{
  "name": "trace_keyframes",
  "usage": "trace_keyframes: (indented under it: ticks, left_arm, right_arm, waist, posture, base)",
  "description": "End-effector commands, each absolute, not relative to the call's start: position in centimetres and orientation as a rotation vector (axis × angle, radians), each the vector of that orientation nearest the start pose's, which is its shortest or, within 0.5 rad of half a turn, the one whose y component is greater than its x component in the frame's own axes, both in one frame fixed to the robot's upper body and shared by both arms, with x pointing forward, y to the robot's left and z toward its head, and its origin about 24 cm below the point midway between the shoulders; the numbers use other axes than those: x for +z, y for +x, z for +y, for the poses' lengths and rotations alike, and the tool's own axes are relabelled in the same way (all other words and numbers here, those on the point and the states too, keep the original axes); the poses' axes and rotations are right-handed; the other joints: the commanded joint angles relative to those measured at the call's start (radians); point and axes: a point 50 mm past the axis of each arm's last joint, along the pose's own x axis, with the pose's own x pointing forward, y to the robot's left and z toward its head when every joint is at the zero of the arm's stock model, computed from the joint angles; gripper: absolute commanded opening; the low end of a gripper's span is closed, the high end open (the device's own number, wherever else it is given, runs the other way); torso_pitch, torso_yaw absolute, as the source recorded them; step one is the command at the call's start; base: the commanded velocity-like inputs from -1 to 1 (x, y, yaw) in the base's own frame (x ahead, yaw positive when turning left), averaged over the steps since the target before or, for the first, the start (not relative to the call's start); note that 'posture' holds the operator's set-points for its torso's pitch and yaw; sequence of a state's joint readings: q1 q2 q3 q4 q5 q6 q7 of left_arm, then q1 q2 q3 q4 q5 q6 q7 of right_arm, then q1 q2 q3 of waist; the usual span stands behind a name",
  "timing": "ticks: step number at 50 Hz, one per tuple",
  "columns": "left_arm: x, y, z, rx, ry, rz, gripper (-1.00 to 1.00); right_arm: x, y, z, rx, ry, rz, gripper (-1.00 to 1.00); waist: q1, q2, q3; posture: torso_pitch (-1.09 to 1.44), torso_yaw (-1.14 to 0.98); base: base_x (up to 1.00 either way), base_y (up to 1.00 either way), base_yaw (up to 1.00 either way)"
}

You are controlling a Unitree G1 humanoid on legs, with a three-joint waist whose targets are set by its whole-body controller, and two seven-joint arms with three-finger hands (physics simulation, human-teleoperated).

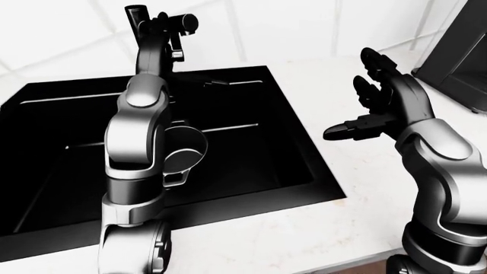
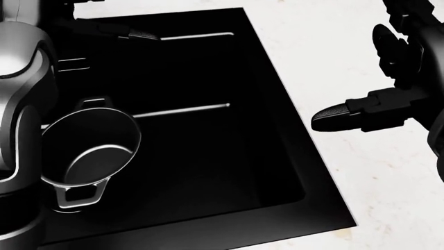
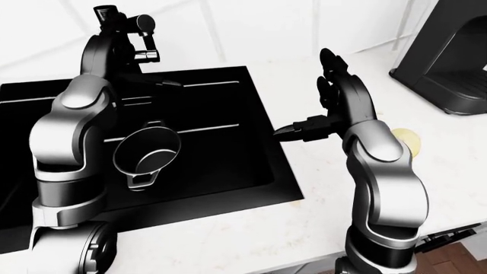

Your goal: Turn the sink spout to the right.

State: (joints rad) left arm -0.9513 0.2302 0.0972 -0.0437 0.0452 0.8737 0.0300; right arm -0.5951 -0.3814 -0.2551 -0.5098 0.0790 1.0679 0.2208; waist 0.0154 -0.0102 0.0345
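Observation:
The black faucet (image 1: 137, 12) rises at the top edge of the black sink (image 1: 318, 165). A thin finger of my left hand reaches out over the basin, tip pointing toward the right of the head view. My left hand (image 3: 125, 54) is up at the faucet's neck, dark against dark, so its grip is unclear. My right hand (image 1: 358, 105) hovers over the white counter to the right of the sink, fingers spread and holding nothing.
A steel pot (image 3: 146, 152) with loop handles lies inside the basin, partly behind my left forearm (image 1: 141, 131) in the left-eye view. A dark coffee machine (image 3: 449, 63) stands at the counter's top right, with a small yellowish thing (image 3: 406, 140) near my right arm.

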Motion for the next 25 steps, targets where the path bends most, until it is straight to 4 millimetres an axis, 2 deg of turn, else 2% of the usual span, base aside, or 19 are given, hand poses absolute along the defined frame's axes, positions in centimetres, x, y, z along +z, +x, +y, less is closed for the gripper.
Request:
trace_keyframes:
  ticks: [1,18,25]
  left_arm:
    - [29.1,34.8,14.8,0.065,0.198,-0.216,1.0]
    - [30.3,34.7,12.6,0.023,0.215,-0.234,1.0]
    - [30.1,35.2,11.6,0.005,0.221,-0.23,1.0]
  right_arm:
    - [25.4,28.2,-20.7,0.019,-0.216,-0.149,1.0]
    - [25.6,28.1,-20.8,0.018,-0.216,-0.152,1.0]
    - [25.6,28.0,-20.9,0.015,-0.216,-0.153,1.0]
  waist:
    - [-0.002,-0.002,-0.025]
    - [-0.004,-0.013,-0.025]
    - [-0.004,-0.016,-0.023]
  posture:
    - [0.0,0.0]
    - [0.0,0.0]
    - [0.0,0.0]
  base:
    - [0.0,0.0,0.0]
    - [0.0,0.0,0.0]
    - [0.0,0.0,0.0]
